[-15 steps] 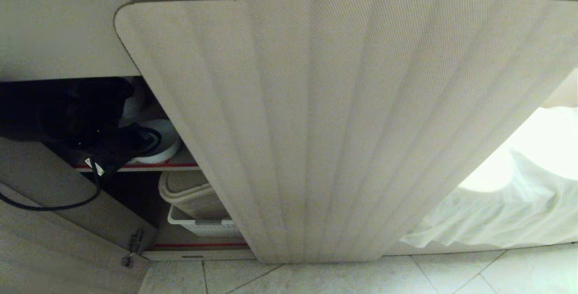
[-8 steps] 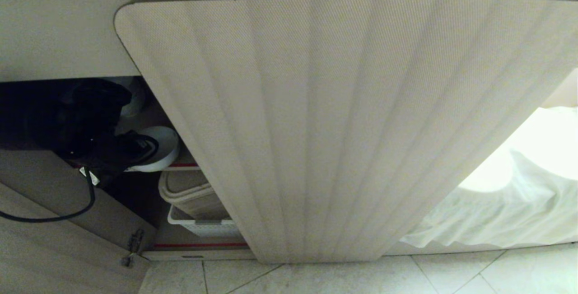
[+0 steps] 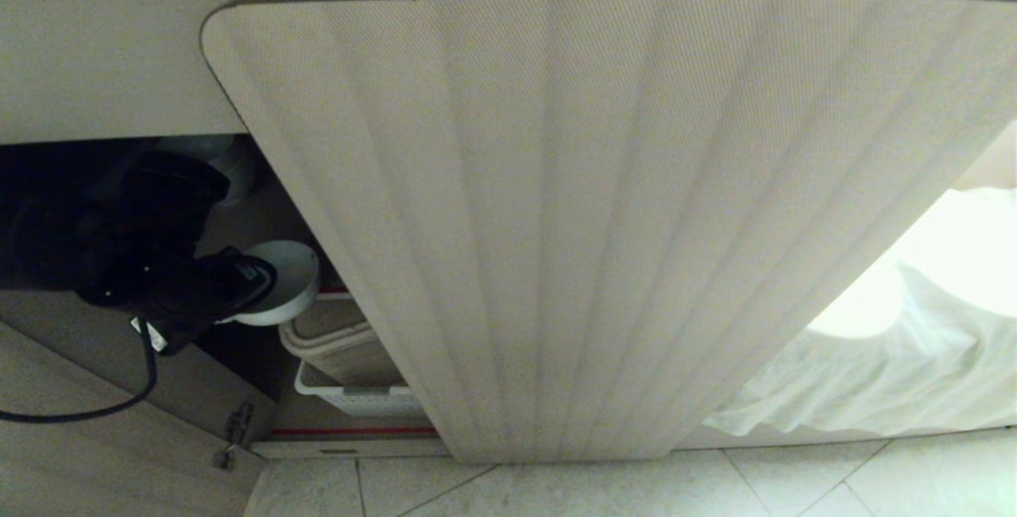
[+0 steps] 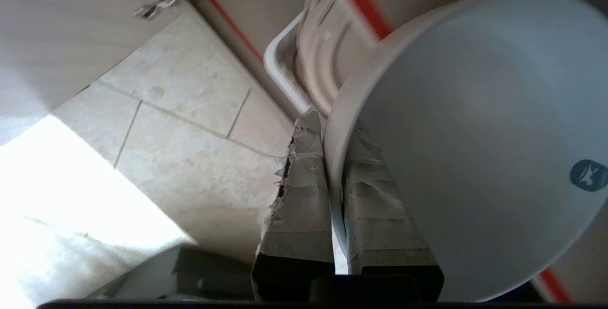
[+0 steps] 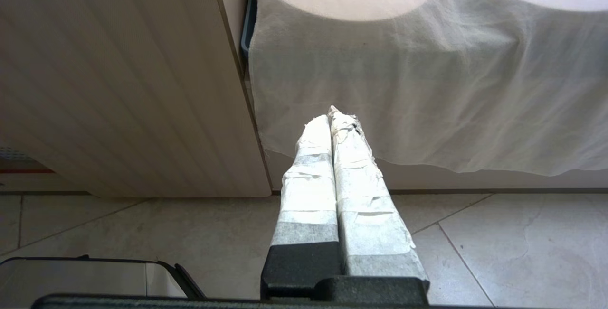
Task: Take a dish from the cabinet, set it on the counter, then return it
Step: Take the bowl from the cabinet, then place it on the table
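Observation:
The dish [image 3: 292,277] is a plain white bowl, held by its rim in my left gripper [image 3: 253,288], which is shut on it. The bowl hangs tilted in the opening of the cabinet [image 3: 556,223], just in front of the upper shelf's red strip [image 3: 334,291]. In the left wrist view one taped finger lies inside the dish [image 4: 475,124] and the other outside, with the left gripper [image 4: 331,126] pinching the wall. My right gripper [image 5: 335,114] is parked low above the floor, shut and empty. The counter's top is out of view.
The big fluted door [image 3: 604,183] stands shut across the middle. A second door with a steel hinge [image 3: 234,434] lies at the left. A white basket [image 3: 349,399] with beige tubs fills the lower shelf. More white ware [image 3: 234,167] sits behind. A white cloth [image 3: 874,366] hangs right.
My left arm has drawn back, bringing the dish off the upper shelf and out past its red strip. The right arm has not moved.

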Controlling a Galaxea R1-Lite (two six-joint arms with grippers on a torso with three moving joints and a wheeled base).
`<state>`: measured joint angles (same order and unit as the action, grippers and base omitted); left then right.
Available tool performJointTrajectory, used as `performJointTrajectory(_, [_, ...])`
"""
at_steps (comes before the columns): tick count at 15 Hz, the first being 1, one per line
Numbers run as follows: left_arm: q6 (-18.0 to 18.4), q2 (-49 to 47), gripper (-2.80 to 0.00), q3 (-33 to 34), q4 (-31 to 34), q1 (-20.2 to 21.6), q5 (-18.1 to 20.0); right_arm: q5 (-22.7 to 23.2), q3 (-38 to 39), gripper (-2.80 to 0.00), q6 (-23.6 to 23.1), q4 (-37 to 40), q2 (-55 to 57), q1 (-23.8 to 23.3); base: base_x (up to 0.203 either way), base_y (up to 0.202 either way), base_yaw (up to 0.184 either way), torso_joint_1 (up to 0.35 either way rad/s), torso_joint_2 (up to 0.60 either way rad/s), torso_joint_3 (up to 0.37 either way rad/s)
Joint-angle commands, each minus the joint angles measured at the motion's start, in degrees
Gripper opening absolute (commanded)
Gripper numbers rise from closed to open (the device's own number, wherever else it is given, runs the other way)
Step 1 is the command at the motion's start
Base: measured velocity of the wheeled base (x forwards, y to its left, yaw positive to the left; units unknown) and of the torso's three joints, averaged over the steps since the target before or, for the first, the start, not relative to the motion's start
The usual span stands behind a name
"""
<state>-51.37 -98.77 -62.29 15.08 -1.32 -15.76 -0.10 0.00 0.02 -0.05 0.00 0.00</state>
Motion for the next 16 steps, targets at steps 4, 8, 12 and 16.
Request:
performJointTrajectory(4, [-0.3,4.8,-2.80,5.0,0.0,0.0,-0.1,0.0,0.0,-2.80,0.0,0.0,0.0,0.0,0.000,0.000,0.000,0.000,0.00,0.000])
performJointTrajectory(8, [-0.3,7.9,-2.80,7.7,0.0,-0.2,0.0,0.0,0.0,-2.80,0.0,0.0,0.0,0.0,0.000,0.000,0.000,0.000,0.00,0.000])
performJointTrajectory(12, [-0.1,11.8,-2.80,11.6,0.0,-0.4,0.1,0.0,0.0,-2.80,0.0,0.0,0.0,0.0,0.000,0.000,0.000,0.000,0.00,0.000])
performJointTrajectory(16, [0.1,17.4,-2.80,18.4,0.0,-0.9,0.4,0.0,0.0,-2.80,0.0,0.0,0.0,0.0,0.000,0.000,0.000,0.000,0.00,0.000])
